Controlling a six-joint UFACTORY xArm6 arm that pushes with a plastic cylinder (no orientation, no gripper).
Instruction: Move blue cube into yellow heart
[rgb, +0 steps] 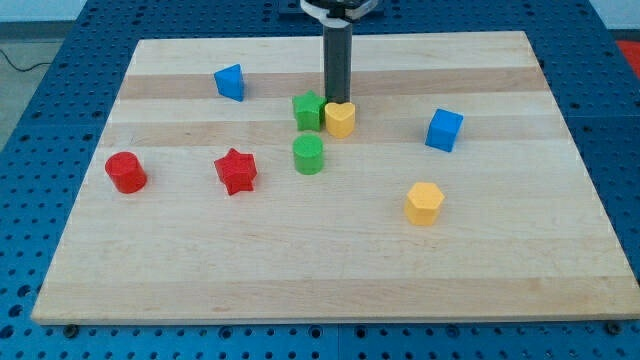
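We see a pale wooden board (330, 270) made of long planks running left to right, their grain showing in lighter and slightly darker bands. It rests on a blue perforated table (30, 130), whose rows of small dark holes show on the left, on the right and along the near edge. At the far left a thin dark cable (22, 62) lies across the grey surface beyond the table. The light is even and bright, with short, soft shadows on the wood.

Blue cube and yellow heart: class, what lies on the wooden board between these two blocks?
Nothing: in the camera view, bare wooden board separates the blue cube from the yellow heart, with my tip just behind the heart.
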